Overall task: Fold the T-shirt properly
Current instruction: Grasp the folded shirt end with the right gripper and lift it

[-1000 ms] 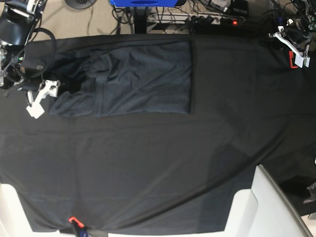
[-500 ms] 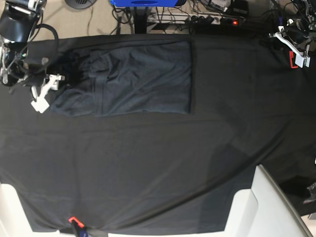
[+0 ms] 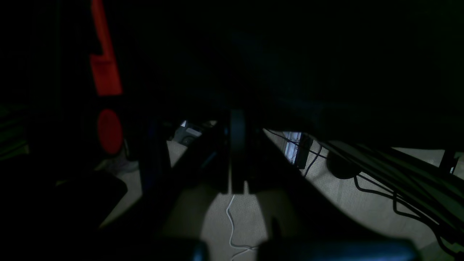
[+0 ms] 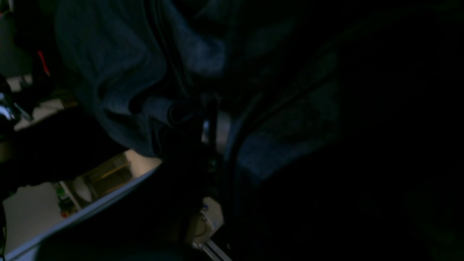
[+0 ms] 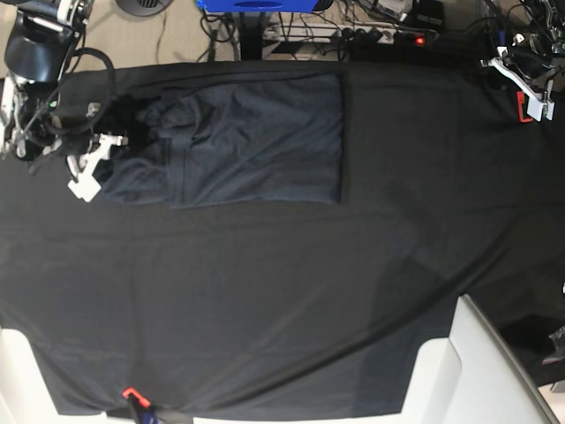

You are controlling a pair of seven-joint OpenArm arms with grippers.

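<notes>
Fingers (image 5: 87, 177) of the right gripper (image 5: 95, 159) sit closed at the shirt's (image 5: 256, 141) edge on the base view's left. Right wrist view: grey cloth bunches around the closed jaws, so a pinch of the fabric looks held; too dark to be sure.

Left gripper (image 5: 530, 97): parked at the far corner on the base view's right, jaws shut on nothing, well apart from the shirt. Left wrist view is mostly black; only 2 red parts (image 3: 105, 69) and floor cables (image 3: 380, 174) show.

No containers in view.

Shirt lies flat on the black cloth (image 5: 282, 300) at the far side, partly folded, roughly rectangular, with its left portion rumpled next to the right fingers.

Versus 1 s ago: right jaws went from wide open to closed, the gripper moved in toward the shirt, and the near-left fabric has drawn in and bunched. Left arm unchanged.
</notes>
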